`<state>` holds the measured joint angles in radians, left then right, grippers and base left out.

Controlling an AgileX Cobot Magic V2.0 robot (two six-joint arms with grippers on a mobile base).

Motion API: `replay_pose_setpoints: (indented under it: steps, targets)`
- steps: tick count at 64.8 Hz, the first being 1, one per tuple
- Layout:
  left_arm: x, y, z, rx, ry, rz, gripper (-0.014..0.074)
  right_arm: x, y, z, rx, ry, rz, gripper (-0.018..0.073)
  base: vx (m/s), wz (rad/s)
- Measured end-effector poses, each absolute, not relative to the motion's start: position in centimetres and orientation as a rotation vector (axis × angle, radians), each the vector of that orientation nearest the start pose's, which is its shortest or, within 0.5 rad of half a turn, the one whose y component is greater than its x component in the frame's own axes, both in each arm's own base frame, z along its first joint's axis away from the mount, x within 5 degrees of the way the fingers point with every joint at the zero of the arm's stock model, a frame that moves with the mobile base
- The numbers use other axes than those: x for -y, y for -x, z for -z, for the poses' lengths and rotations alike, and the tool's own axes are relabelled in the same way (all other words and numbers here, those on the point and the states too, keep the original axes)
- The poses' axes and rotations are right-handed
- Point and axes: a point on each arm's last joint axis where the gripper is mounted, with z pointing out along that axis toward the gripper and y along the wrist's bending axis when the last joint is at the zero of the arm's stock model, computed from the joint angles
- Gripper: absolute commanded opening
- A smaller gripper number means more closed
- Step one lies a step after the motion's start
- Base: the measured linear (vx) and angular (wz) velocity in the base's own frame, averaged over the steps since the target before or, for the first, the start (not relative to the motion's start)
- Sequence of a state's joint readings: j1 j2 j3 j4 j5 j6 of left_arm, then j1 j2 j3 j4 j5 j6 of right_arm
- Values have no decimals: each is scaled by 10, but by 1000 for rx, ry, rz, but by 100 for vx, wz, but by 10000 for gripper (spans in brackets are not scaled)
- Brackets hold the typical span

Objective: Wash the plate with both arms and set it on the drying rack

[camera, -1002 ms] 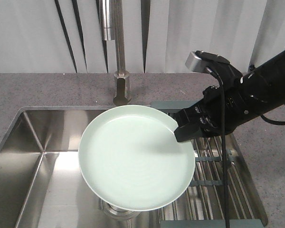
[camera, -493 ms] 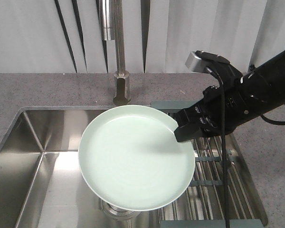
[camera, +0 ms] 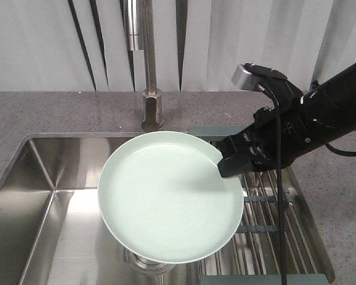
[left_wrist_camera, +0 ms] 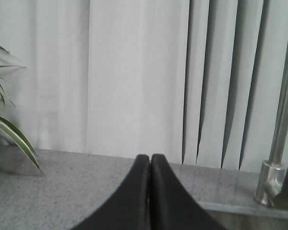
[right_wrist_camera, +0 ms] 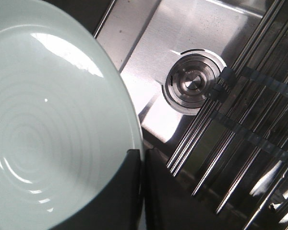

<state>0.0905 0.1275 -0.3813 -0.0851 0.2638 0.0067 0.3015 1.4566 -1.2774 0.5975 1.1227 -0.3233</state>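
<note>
My right gripper [camera: 225, 167] pinches the rim of the mint-green plate [camera: 166, 202], held over the sink [camera: 38, 175]. It looks light, stiff, probably slick: rim grips suit. My left gripper [left_wrist_camera: 150, 165]: jaws together, empty.

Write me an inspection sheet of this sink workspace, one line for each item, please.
Surface: grey speckled countertop around a steel sink.
Job's things: plate held over the sink; drying rack on the sink's right side, no dish on it.
Clutter: nothing seen.
Grippers: right gripper shut on the plate's rim; left gripper shut, holding nothing.
Cables: black cable hangs from the right wrist across the rack.
Surroundings: faucet, no water seen running; blinds; plant leaves.
</note>
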Motion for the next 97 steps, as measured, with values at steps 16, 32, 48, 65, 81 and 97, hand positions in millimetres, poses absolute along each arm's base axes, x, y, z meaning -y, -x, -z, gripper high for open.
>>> replay_pose_setpoints:
  steps: [16,32,48,65,81,97]
  targets:
    - [-3,-80,-343,-1790,103,14,-6,-130,-264,-336,-2608,608,-800,-4,0,0]
    - [-7,-120,-324,-2033,107,16,-6,-130,-264,-336,-2608,608,-800,-4,0,0]
    - [-9,-143,-308,-2154,117,22,28,-130,-264,-336,-2608,608,-800,-4,0,0]
    - [-10,-173,-313,-2242,105,38,350,-130,-264,-336,-2608,608,-800,-4,0,0]
    - [-12,-207,-320,-2322,27,29,567,-130,-264,-336,-2608,608,-800,-4,0,0]
    - [-3,-249,-319,-2337,-176,139,555,-130,-264,-336,-2608,608,-800,-4,0,0]
